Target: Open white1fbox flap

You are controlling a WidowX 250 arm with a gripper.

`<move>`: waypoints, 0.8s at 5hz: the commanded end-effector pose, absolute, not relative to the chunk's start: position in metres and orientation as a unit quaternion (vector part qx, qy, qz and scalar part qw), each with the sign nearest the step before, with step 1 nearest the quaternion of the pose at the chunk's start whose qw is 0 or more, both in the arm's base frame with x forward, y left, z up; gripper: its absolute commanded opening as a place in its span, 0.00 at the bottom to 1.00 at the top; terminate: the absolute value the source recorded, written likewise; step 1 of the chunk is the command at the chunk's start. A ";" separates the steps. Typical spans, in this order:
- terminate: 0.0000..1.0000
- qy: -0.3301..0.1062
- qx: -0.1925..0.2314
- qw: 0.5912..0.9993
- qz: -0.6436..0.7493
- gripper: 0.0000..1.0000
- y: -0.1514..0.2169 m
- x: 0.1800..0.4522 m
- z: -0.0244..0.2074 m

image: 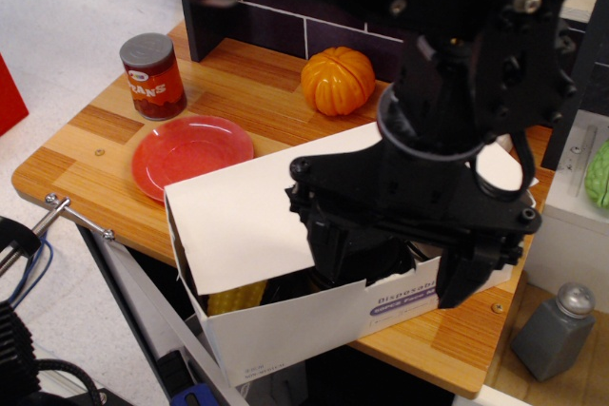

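**Trainee:** So where does the box [314,325] sit right now?

**Coach:** At the front edge of the wooden table [238,92], with its labelled long side facing you and its near corner overhanging that edge. The flap [243,225] is the broad white panel on the left, slanting up from the front wall toward the back, so you are already partway open. Something yellow shows inside through the gap beneath it.

**Trainee:** And the claw [400,259]?

**Coach:** It hangs low over the right half of the box, right against the flap's right edge. You can tell from this 1 view that its fingers are spread, not closed or pinching cardboard; they show below the black housing. Do not assume a grip.

**Trainee:** How should I finish the lift?

**Coach:** You want the flap to swing about its hinge, so follow an arc up and back rather than pulling straight. Go slowly; the box looks light and will probably slide or tip off the edge if you drag it forward.

**Trainee:** Anything nearby to mind?

**Coach:** The red plate [190,151] lies just behind the flap's left end, the can [152,75] beyond it, and the pumpkin [338,80] further back. Keep the flap's swing from sweeping onto the plate.
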State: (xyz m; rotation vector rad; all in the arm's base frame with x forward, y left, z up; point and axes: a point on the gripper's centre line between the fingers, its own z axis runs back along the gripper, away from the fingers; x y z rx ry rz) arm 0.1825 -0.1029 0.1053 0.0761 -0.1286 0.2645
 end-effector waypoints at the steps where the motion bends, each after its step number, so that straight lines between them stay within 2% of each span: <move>1: 0.00 -0.064 0.038 0.988 0.132 1.00 -0.103 0.183 0.105; 2: 0.00 -0.050 0.071 0.994 0.062 1.00 -0.100 0.190 0.114; 3: 0.00 -0.034 0.121 0.992 -0.016 1.00 -0.095 0.190 0.120; 4: 0.00 -0.038 0.144 0.988 -0.037 1.00 -0.098 0.198 0.123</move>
